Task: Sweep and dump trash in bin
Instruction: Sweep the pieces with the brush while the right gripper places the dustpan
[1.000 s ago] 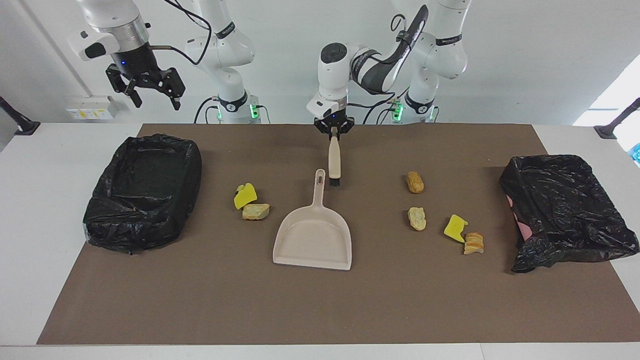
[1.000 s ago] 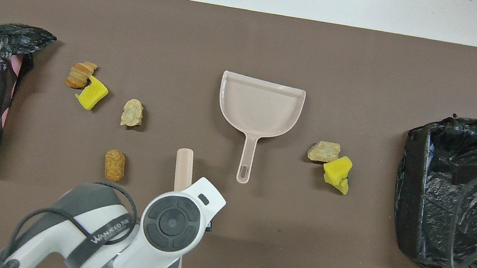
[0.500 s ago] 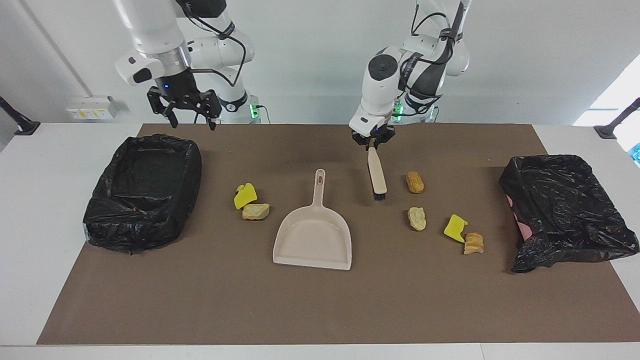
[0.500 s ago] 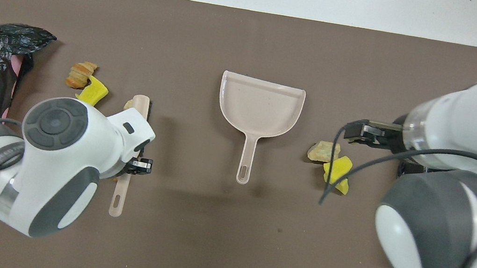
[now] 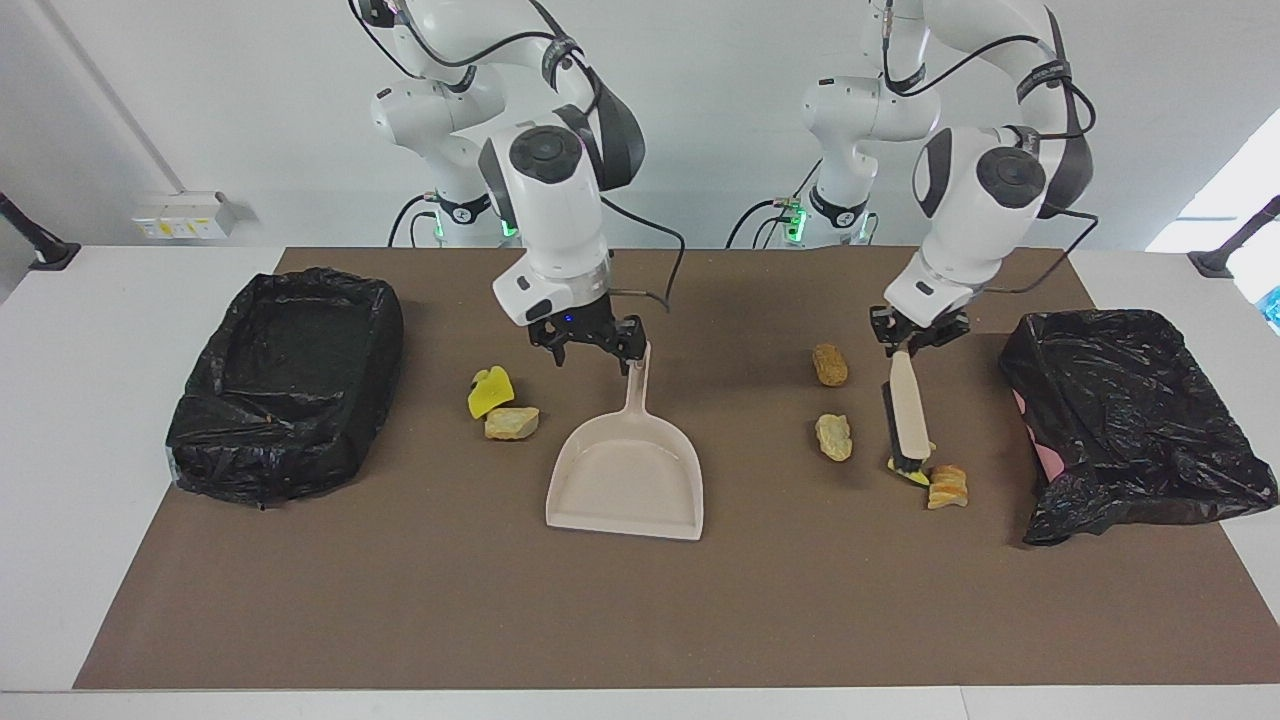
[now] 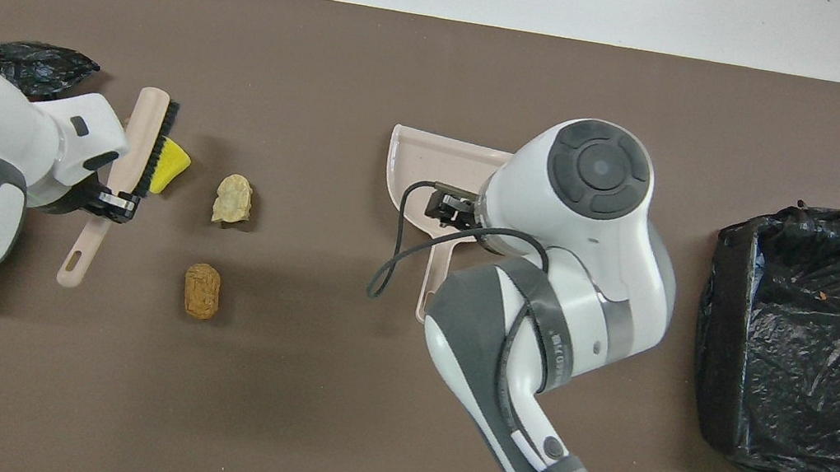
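Beige brush [image 5: 908,408] clamped in our left fingers [image 5: 910,347], bristles above the sponge [image 6: 168,163]; right fingers [image 5: 590,352] spread over the dustpan [image 5: 625,480] handle, to grasp next.

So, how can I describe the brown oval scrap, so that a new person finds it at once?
Start at the black bin at the left arm's end of the table, then find the loose scraps beside it. Nearest the robots lies the brown oval scrap, alone, darker and smoother than the pale lump.

Two glossy white arms [image 5: 545,190] with dark grey joint caps, black cables, green base lights, black pincers.
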Available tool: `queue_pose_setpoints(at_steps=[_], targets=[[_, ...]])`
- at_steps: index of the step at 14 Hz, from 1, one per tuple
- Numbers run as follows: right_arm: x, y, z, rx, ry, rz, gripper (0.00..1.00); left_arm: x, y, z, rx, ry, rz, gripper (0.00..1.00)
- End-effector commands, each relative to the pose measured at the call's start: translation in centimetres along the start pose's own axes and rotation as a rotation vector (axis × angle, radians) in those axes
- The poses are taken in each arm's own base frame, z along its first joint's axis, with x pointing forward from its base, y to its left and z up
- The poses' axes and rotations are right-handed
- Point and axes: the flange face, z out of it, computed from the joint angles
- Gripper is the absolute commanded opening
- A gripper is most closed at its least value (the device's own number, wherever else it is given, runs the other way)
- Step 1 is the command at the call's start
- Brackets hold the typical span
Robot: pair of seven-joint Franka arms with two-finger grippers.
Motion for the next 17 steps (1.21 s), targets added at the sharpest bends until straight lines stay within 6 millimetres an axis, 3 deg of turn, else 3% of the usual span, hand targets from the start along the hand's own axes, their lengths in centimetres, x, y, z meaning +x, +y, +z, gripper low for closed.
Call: queue_pose_setpoints(at_steps=[1,4,7,8,9,12,15,17], targets=[[-1.5,-2.7,4.3,-0.021,-0.045,-0.028,1.0,3.4,-3.1,0.4,0.037,0.015,0.07,0.0],[-2.6,-2.3,7.3,-0.041,-0.065,-0.084,1.0,5.1,-9.2,2.7,0.08,0.079,0.13,0.0],[-4.3,-1.8,9.1,-0.066,-0.097,-0.143,1.0,6.6,-11.5,5.8,0.099,0.132,0.181,0.0],[-4.4,-1.9,9.0,-0.067,-0.098,-0.144,0.9,6.8,-11.4,6.7,0.098,0.131,0.188,0.0],[-4.3,-2.0,8.8,-0.064,-0.095,-0.14,0.7,6.6,-11.2,7.2,0.092,0.115,0.195,0.0],[-4.2,-2.1,8.8,-0.062,-0.095,-0.122,0.0,5.1,-9.8,7.9,0.065,0.013,0.279,0.0],[-3.5,-2.0,8.6,-0.044,-0.094,-0.099,0.0,3.2,-7.5,8.2,0.023,-0.107,0.452,0.0],[-3.2,-1.7,8.4,-0.022,-0.101,-0.353,0.0,2.2,-6.1,8.5,0.007,-0.15,0.472,0.0]])
